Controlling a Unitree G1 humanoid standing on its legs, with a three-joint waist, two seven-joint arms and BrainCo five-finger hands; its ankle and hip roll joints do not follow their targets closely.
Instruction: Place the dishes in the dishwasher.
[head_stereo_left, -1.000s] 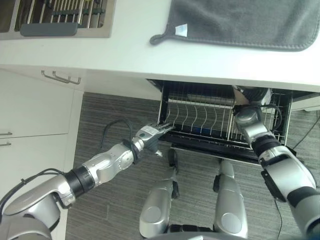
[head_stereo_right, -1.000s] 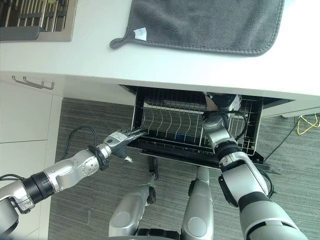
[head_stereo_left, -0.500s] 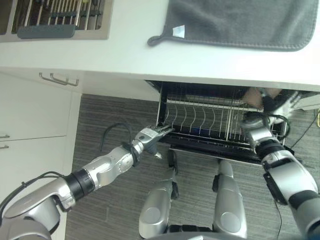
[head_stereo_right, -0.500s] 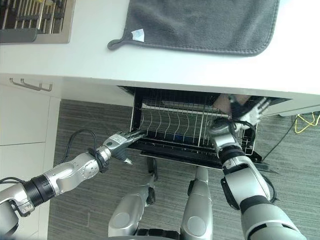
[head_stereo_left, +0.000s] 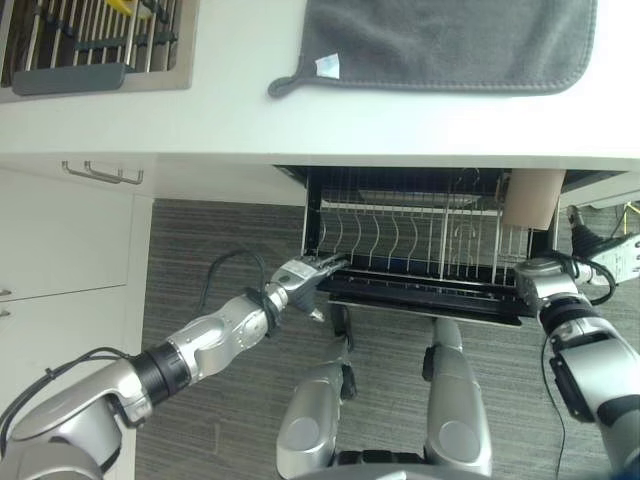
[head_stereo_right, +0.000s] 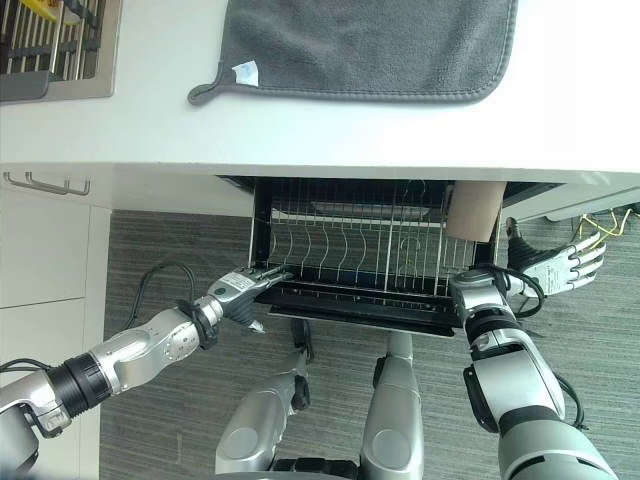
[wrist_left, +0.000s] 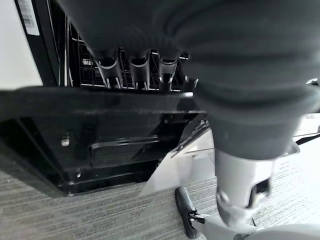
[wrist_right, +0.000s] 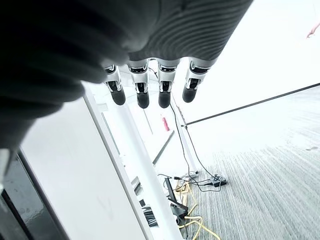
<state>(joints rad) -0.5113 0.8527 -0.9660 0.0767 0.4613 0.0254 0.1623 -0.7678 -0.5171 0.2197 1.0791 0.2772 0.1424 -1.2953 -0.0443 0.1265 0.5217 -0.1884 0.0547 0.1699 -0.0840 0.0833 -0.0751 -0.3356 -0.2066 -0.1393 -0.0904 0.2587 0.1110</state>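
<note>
Left eye view: one dishwasher rack (head_stereo_left: 410, 240) pulled out under table (head_stereo_left: 200, 120); one tan dish (head_stereo_left: 532, 198) at its right end; one grey towel (head_stereo_left: 450, 40) on the table.
Right eye view: right robot hand (head_stereo_right: 565, 266) spread, apart from the rack.
Left wrist view: left robot hand (wrist_left: 135, 67) fingers open at the rack's front edge.

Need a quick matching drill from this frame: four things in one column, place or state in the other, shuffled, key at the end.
Things:
1. grey towel
2. tan cup
3. left hand
4. right hand

Places or states:
A. fingers spread, off to the right of the dishwasher, holding nothing
B. at the rack's front left corner
C. lying flat on the white counter
D. lying in the right end of the rack

Pairs: 1-C, 2-D, 3-B, 4-A
</note>
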